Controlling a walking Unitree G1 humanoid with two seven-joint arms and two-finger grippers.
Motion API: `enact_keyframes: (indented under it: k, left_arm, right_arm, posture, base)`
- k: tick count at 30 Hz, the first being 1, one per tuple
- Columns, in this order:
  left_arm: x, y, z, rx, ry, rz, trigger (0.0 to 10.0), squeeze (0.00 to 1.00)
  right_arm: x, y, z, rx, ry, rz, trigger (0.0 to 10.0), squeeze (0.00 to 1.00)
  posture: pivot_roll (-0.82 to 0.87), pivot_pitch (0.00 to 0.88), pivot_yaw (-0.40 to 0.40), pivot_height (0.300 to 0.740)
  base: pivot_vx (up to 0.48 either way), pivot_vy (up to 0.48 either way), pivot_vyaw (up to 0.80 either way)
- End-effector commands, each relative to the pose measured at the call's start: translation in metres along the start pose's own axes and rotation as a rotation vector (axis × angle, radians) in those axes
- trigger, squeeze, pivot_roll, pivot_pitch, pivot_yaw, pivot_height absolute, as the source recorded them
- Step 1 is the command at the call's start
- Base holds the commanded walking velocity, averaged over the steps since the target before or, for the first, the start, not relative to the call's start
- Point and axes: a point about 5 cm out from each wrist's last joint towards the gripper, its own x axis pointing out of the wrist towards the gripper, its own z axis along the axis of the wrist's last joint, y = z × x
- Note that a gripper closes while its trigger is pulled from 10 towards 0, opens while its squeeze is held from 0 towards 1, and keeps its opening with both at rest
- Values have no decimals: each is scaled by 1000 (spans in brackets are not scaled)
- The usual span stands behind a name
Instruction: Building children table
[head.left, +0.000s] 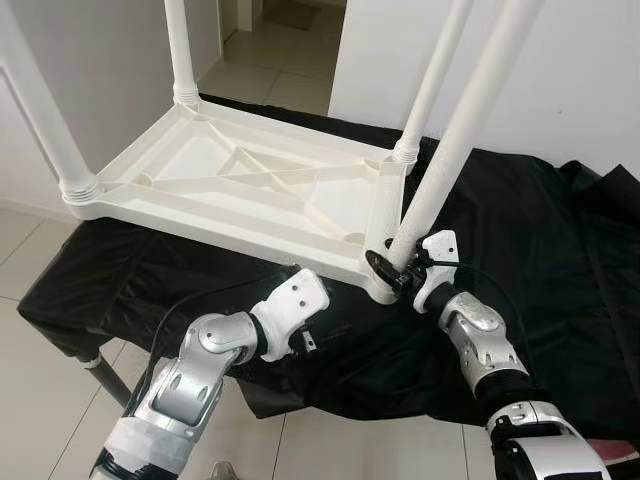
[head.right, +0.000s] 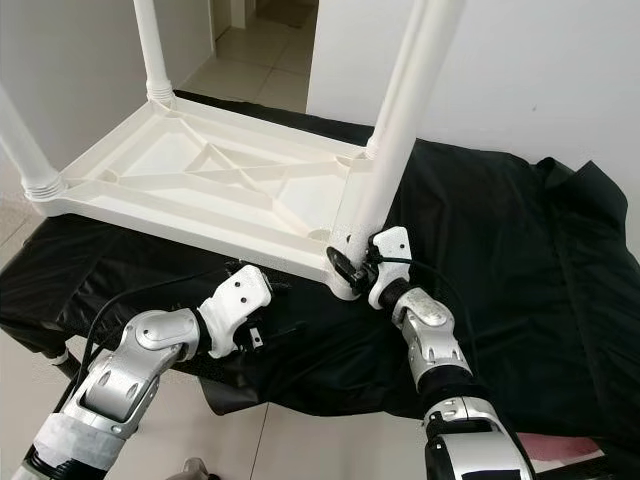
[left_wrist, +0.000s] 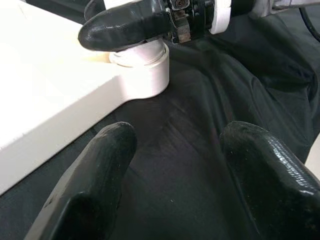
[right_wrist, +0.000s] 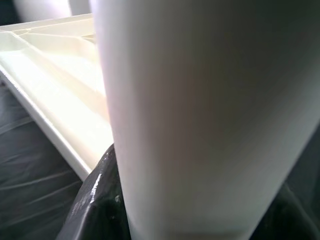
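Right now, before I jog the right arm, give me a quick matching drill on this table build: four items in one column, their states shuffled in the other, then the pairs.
Items:
1. Right gripper
2. Left gripper
3. Upturned white tabletop
4. Near-right table leg

States:
A. lies underside up on the black cloth
B. open, empty, over the cloth by the tabletop's near edge
C. leans at its corner socket, base clasped
D. shut around a leg's base

Pairs: 1-D, 2-B, 3-A, 4-C
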Motion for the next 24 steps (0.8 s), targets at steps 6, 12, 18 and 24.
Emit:
enact_keyframes:
  k: [6,12,18,24]
  left_arm:
    - [4,-3,3,1,-8,34,10000,0]
    - [2,-4,3,1,-5,31,10000,0]
    - [3,-6,3,-2,-5,26,10000,0]
    - [4,-7,2,-1,-5,23,10000,0]
  right_arm:
    - [-12,-12,-16,-27,75,-253,10000,0]
    - [-18,-15,-22,-20,98,-498,10000,0]
    - [-19,-6,-25,27,91,-760,10000,0]
    - [-3,22,-23,58,79,-708,10000,0]
  posture:
    - [63,57,-108,740]
    - [64,59,-109,740]
    - [72,56,-116,740]
    - [83,42,-121,740]
  base:
    - [0,0,0]
    - [0,0,0]
    - [0,0,0]
    - [0,0,0]
